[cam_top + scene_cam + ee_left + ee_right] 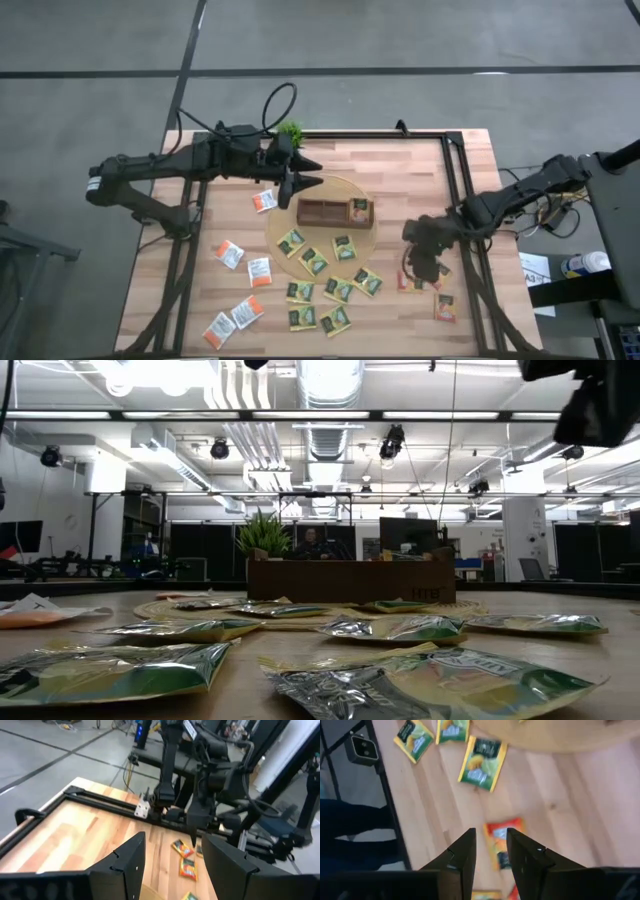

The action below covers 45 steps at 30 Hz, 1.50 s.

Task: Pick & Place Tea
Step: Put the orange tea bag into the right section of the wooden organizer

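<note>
While tea sachets (310,262) lie scattered mid-frame around the tray (334,212), a red-pink sachet (503,846) sits lower right beneath the right gripper (491,847), narrowly parted, empty. The left gripper (312,170) hangs open, holding nothing, at upper centre.

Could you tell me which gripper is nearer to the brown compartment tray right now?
Left. The left gripper hovers just beyond the tray's far left corner; the right gripper is off to its right, over the red-pink sachets.
</note>
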Each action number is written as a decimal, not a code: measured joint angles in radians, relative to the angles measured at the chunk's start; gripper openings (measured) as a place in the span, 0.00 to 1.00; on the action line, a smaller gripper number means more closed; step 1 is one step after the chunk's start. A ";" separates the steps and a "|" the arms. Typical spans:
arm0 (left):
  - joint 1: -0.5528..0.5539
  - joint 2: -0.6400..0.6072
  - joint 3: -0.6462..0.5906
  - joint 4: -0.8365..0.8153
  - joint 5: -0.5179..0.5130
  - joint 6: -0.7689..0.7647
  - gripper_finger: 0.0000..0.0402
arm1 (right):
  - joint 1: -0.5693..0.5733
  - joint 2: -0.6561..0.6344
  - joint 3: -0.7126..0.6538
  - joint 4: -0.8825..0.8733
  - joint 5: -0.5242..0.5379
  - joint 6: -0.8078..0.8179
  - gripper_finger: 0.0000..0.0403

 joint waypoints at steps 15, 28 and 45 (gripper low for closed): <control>-0.051 0.000 -0.001 -0.051 0.018 0.072 0.47 | 0.224 0.199 0.003 0.004 0.031 0.878 0.25; -0.051 0.000 -0.014 -0.053 0.078 0.056 0.47 | 0.226 0.456 0.020 -0.022 -0.034 1.115 0.36; -0.052 -0.001 -0.014 -0.050 0.078 0.021 0.47 | 0.236 0.486 0.035 -0.106 0.026 1.277 0.56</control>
